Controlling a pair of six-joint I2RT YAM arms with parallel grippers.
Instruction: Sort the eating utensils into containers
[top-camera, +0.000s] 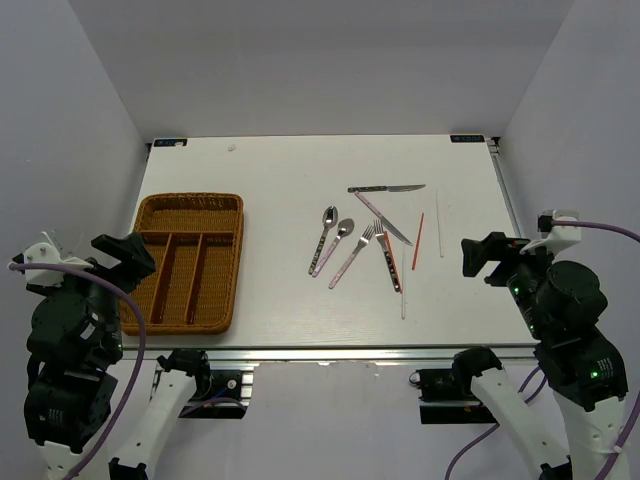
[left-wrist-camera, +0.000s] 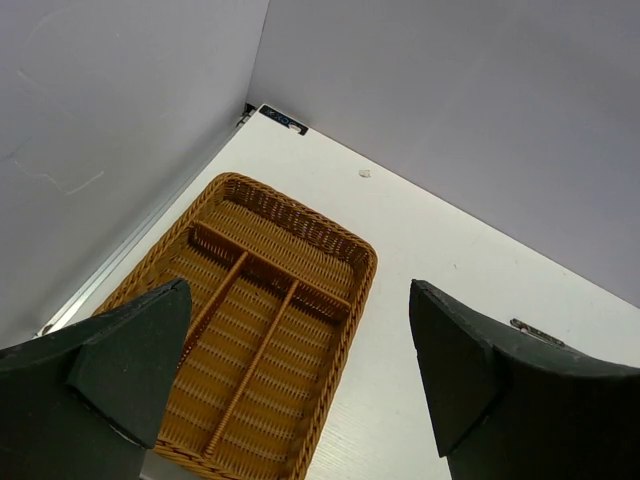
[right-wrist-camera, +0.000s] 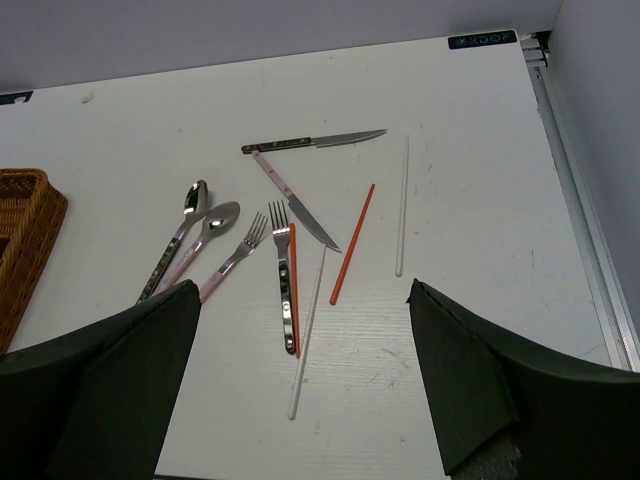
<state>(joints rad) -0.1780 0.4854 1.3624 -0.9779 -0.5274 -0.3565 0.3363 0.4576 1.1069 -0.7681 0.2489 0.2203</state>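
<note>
Here the utensils (right-wrist-camera: 283, 275) lie scattered on the white table (top-camera: 280, 170) just ahead of the right gripper (right-wrist-camera: 303, 290): spoons, forks, knives, and red and white chopsticks. The white chopsticks lie well clear of its spread jaws, which hold nothing. The wicker tray (left-wrist-camera: 340, 350) lies beneath and ahead of the left gripper (left-wrist-camera: 297, 300), whose jaws are likewise released wide.

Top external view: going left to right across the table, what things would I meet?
Wicker tray → dark-handled spoon → pink-handled spoon → pink-handled fork → lone red chopstick → far-right white chopstick.
</note>
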